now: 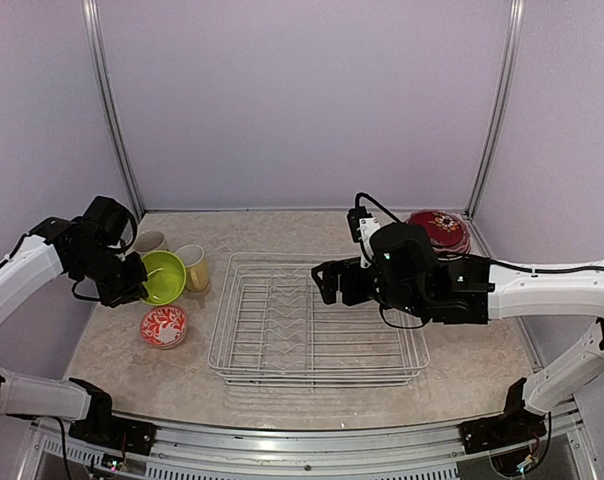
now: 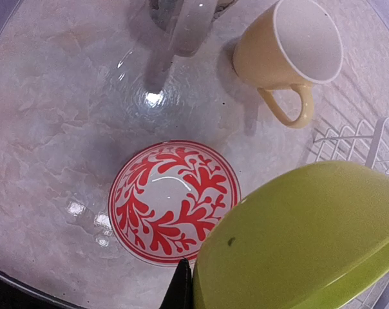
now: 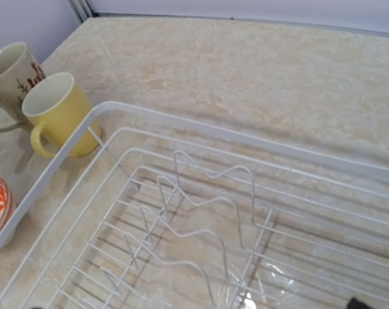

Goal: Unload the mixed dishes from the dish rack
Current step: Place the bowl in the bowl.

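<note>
Lime-green and glossy, the smooth round bowl point(image 1: 163, 277) hangs by its left rim from the left gripper point(image 1: 139, 285). The jaws are closed on that rim, and one dark finger point(image 2: 181, 288) shows at the edge in the left wrist view. It is at the left of the marbled beige table point(image 1: 482, 360), whose polished top throws back the lights.

Just below it sits a small white bowl point(image 2: 175, 201) with a red leaf pattern inside. Farther back stands a pale yellow mug point(image 2: 291, 48), white inside, with a looped handle. A taller cream mug point(image 3: 11, 74) with a printed sprig stands just beside it.

The dish rack point(image 1: 317, 375) is thin white wire, rectangular and low-sided, in the middle of the table. Zigzag tines rise from its centre.

The right gripper point(image 1: 327, 283) is above the rack's far right part; its jaws are fully open. A stack of round plates point(image 1: 440, 228), with a dark red patterned one on top, lies at the far right corner.
</note>
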Motion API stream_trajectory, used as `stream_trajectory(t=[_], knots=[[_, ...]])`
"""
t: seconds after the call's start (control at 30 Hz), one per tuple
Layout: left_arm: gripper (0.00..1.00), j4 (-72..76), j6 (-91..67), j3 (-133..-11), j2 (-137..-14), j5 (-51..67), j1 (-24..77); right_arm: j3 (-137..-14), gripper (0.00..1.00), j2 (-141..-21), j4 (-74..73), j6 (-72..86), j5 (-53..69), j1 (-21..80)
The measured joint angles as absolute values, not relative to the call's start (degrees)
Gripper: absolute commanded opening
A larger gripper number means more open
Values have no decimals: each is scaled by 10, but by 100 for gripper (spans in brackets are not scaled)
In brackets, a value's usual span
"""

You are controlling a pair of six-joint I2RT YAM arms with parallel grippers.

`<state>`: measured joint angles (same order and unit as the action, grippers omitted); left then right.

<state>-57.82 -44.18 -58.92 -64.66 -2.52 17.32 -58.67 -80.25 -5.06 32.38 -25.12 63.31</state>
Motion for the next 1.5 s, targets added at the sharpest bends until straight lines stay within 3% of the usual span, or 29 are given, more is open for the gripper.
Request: stream_trajectory(t=[0.7,0.87,1.03,1.2,1.5], knots=[[1,-550,-554,-481,-703,9,139,-553,100,-753,-7,342,-242,632],[7,-531,-563,-465,-732,11,139,-545,100,-753,-5,344,-242,632],[22,-521,-569,-462,-743,11,139,-542,100,-751,-5,346,-242,632],[29,-520,-572,-462,-733,10,139,-536,100,-745,-5,346,-244,632],[57,-557,-571,-475,-675,-11,139,-553,100,-741,-61,334,-277,629]])
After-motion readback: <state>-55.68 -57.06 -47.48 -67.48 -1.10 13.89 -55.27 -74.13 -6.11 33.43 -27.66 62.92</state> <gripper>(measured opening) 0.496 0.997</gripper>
